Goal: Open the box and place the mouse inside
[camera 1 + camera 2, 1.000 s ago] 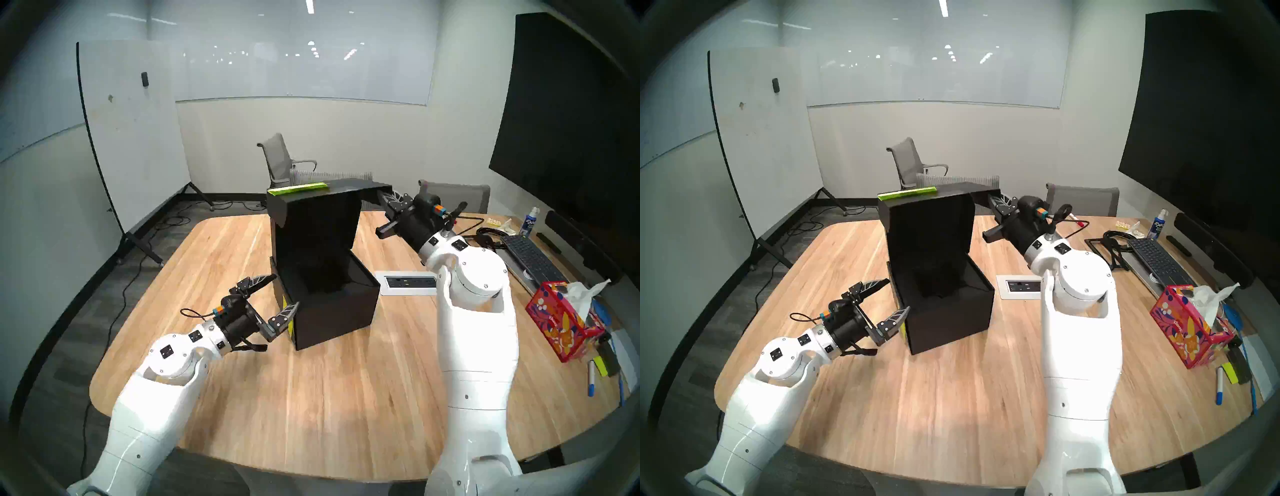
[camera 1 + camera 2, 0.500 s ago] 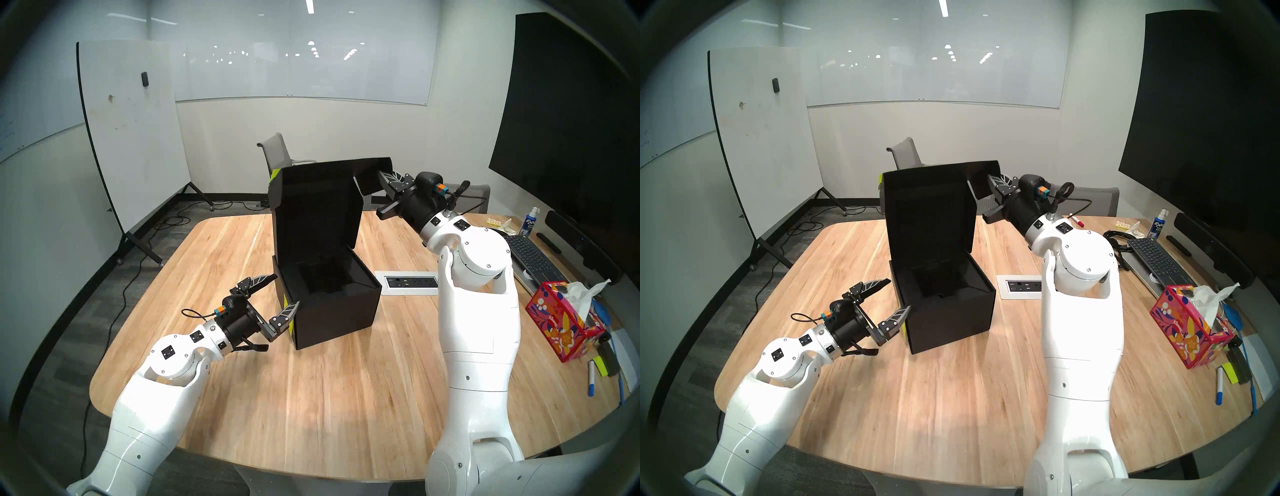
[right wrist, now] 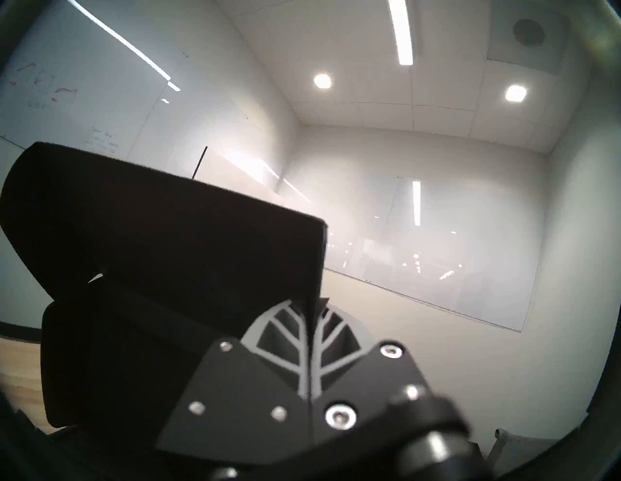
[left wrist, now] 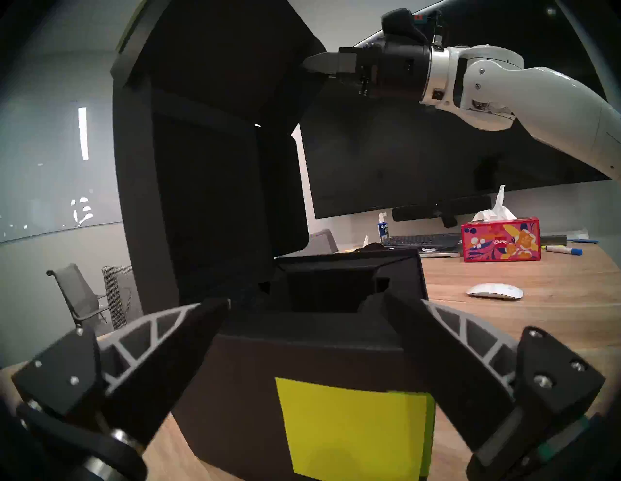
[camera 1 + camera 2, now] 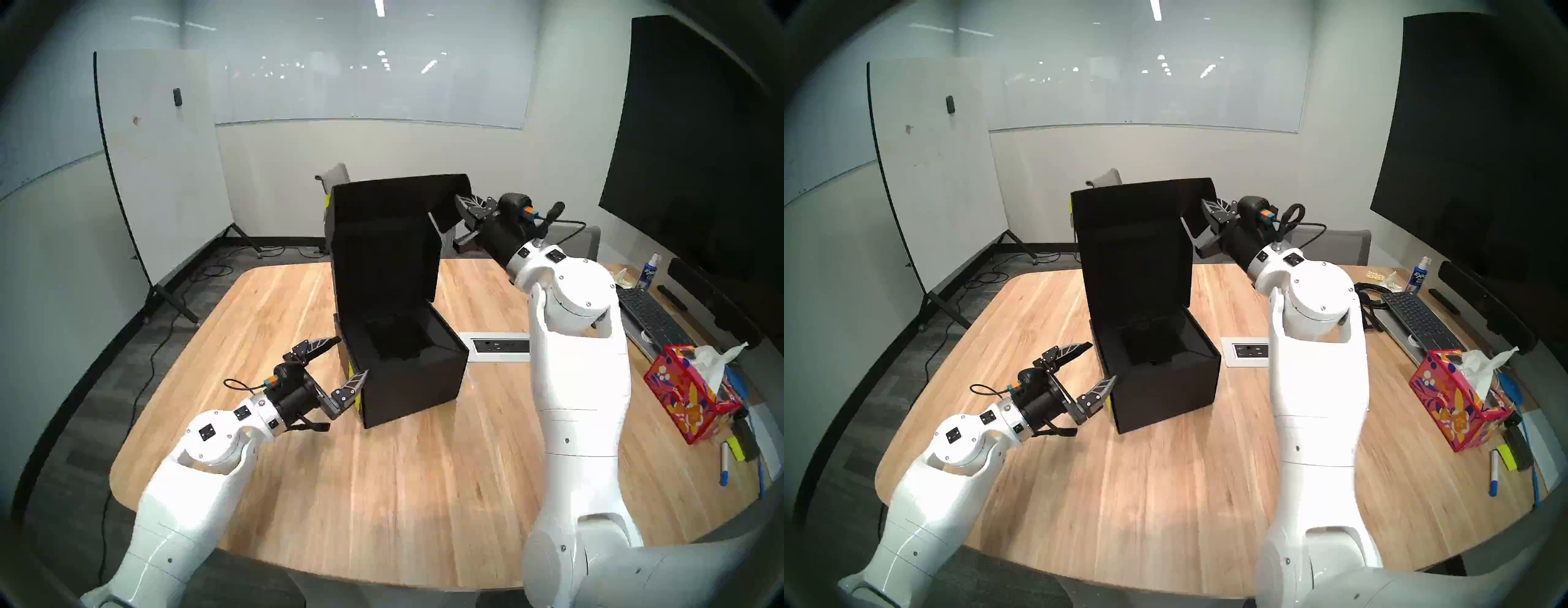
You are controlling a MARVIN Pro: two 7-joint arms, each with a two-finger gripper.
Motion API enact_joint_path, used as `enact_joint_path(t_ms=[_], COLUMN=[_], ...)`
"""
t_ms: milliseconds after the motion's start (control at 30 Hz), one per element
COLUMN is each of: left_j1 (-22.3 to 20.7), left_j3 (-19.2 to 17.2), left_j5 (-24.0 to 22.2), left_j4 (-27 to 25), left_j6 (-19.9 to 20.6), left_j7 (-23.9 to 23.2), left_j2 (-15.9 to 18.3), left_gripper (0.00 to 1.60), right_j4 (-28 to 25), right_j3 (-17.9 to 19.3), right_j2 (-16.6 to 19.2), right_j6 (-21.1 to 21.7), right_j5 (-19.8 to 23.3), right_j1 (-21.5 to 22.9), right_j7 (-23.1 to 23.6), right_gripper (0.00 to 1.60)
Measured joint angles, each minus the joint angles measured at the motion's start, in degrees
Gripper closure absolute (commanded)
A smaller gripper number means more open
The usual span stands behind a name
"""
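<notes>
1 black box [image 5: 407, 373] stands mid-table [image 5: 382, 488] with its lid [image 5: 382, 250] upright. 1 white mouse [image 4: 494, 291] lies on the table beyond it, well apart. 1 yellow note [image 4: 353, 430] shows on the box's side. The right gripper [image 5: 460, 203], arm raised and stretched forward, pinches the lid's front flap. The left gripper [image 5: 345, 361], low beside the box, is spread wide around its near corner, gripping nothing.

Both arms wear glossy white rounded shells with small dark screws and black square markings near the wrists; each wrist ends in a black cylindrical housing with an orange-and-teal connector and a looping black cable; the left tool [image 5: 339, 361] and right tool [image 5: 460, 204] have black fingers with grey lattice ribbing and silver bolts.
</notes>
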Motion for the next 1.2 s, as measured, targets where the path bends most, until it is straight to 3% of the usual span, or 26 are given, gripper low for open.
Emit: enact_joint_path(t_ms=[767,1200], left_j1=[-0.63,-0.80], left_j3=[0.86,1.15], left_j5=[-0.12,-0.26], left_j4=[0.32,0.45], left_j6=[-0.03,-0.04], left_j7=[-0.45,-0.71], left_j2=[0.20,0.29], left_gripper=[0.00,0.06], right_j4=[12.61,23.38], right_j3=[-2.88,-4.34], right_j2=[-1.31,-2.36], right_j6=[-0.14,-1.39], right_j5=[-4.25,-6.85], right_j1=[9.36,14.63], right_j7=[-2.91,-5.77], right_gripper=[1.60,1.60])
